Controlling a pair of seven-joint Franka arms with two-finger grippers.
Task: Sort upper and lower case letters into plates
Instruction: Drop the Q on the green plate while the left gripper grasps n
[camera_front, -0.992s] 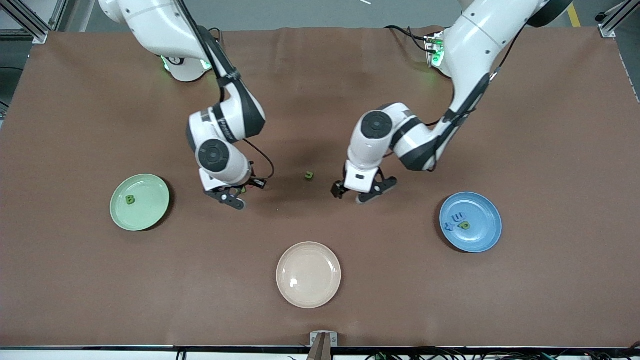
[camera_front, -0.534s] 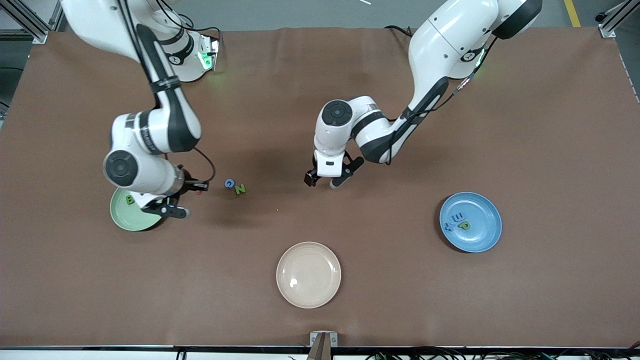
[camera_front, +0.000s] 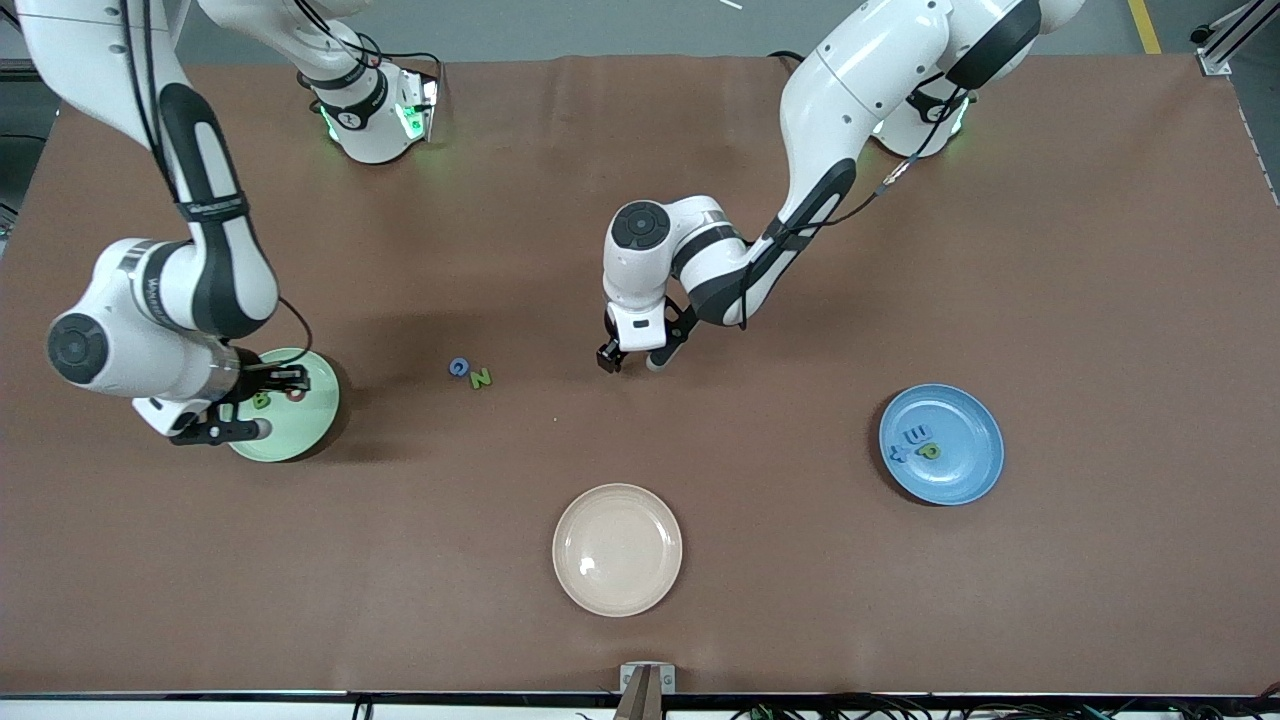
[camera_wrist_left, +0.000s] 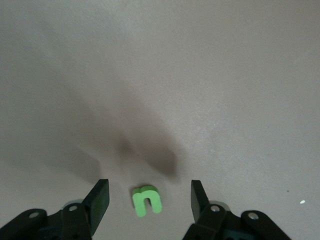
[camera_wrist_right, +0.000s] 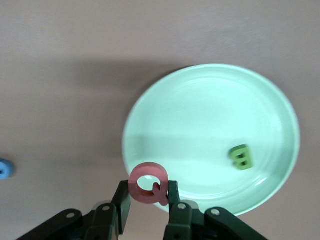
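My right gripper (camera_front: 286, 391) is shut on the pink-red Q (camera_wrist_right: 148, 184) and hangs over the edge of the mint green plate (camera_front: 300, 432), where a green B (camera_front: 261, 401) lies. My left gripper (camera_wrist_left: 149, 194) is low over the table's middle, open, with its fingers on either side of a green n (camera_wrist_left: 146, 201) and not touching it. A blue G (camera_front: 459, 367) and a green N (camera_front: 481, 378) lie side by side on the cloth between the two grippers. The blue plate (camera_front: 968, 420) holds a blue m (camera_front: 918, 434), a blue x (camera_front: 898, 451) and a green p (camera_front: 931, 451).
A cream-beige plate (camera_front: 617, 590) stands bare near the table's front edge. The brown cloth (camera_front: 800, 560) covers the whole table. Both arm bases stand at the table's top edge.
My right arm swung with the Q from the middle to over the green plate, uncovering the G and N. My left gripper shifted over the n and its fingers narrowed.
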